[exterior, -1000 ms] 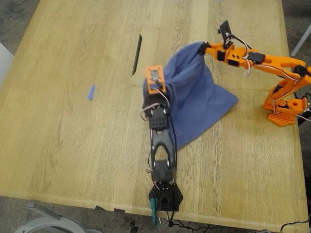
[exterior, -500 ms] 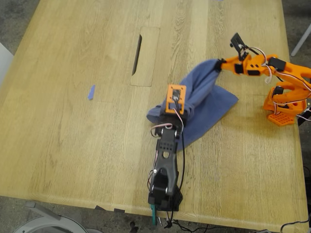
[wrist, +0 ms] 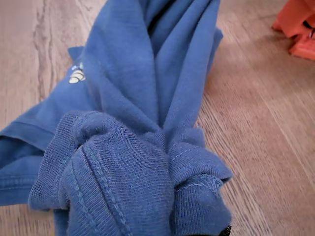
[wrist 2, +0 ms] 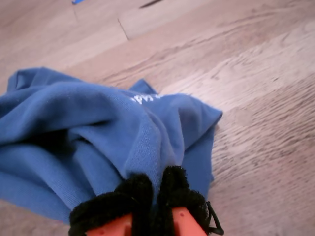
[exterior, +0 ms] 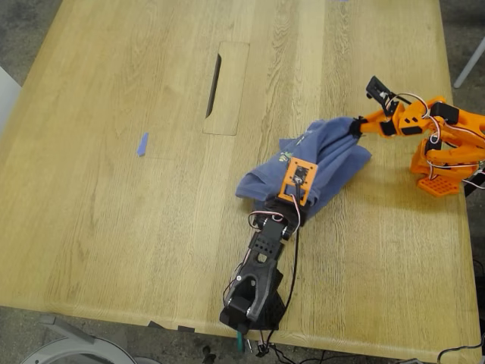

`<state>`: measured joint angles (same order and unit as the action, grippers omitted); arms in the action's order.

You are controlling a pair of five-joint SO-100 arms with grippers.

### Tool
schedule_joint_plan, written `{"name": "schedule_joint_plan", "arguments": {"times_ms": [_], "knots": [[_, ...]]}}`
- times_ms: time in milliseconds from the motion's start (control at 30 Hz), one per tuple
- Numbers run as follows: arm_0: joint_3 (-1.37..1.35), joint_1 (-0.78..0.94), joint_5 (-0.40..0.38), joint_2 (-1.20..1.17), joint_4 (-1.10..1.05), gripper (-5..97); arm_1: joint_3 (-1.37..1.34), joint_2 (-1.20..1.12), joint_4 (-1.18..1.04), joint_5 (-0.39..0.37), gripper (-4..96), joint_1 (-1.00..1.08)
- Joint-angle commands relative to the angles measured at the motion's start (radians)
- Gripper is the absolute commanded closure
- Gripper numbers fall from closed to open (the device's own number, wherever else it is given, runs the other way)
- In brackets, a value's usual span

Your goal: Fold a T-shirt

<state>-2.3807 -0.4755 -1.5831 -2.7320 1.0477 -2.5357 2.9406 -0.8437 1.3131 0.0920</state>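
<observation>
One T-shirt (exterior: 322, 155) lay bunched on the table (exterior: 114, 227) | my first gripper (exterior: 297, 199) clamped its hem | my second gripper (exterior: 355, 126) pinched its fabric | two arms

Matt knit cotton T-shirt (exterior: 318, 155) on grained wooden table (exterior: 114, 227).

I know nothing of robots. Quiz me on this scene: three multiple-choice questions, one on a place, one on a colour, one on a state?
1. Where is the T-shirt? A spread out flat; B bunched between the black arm and the orange arm; C on the floor.
2. The scrap of tape is: A red; B green; C blue.
3. The fingers of my second gripper are: A closed on the T-shirt; B wide open; C holding tape.
Answers: B, it is heaped between them; C, plainly blue; A, the second wrist view shows cloth pinched.
</observation>
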Motion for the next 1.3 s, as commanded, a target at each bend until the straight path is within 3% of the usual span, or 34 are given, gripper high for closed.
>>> {"name": "schedule_joint_plan", "arguments": {"times_ms": [0,400,600,833,1033,1267], "knots": [[-0.023,-0.035,0.014,-0.057,-0.023,92,-0.014,0.043,-0.032,-0.008,91.4,-0.029],[-0.166,-0.104,0.037,-0.086,-0.089,89,-0.066,0.216,-0.334,-0.032,91.2,-0.123],[-0.232,-0.124,0.054,-0.117,-0.132,68,-0.095,0.284,-0.443,-0.046,82.7,-0.14],[-0.288,-0.219,-0.057,-0.143,-0.143,52,-0.147,0.348,-0.509,-0.046,68.7,-0.158],[-0.295,-0.321,-0.313,-0.117,-0.114,39,-0.184,0.426,-0.595,-0.072,61.8,-0.239],[-0.232,-0.385,-0.411,-0.097,0.091,31,-0.172,0.43,-0.67,-0.087,57.4,-0.252]]}}
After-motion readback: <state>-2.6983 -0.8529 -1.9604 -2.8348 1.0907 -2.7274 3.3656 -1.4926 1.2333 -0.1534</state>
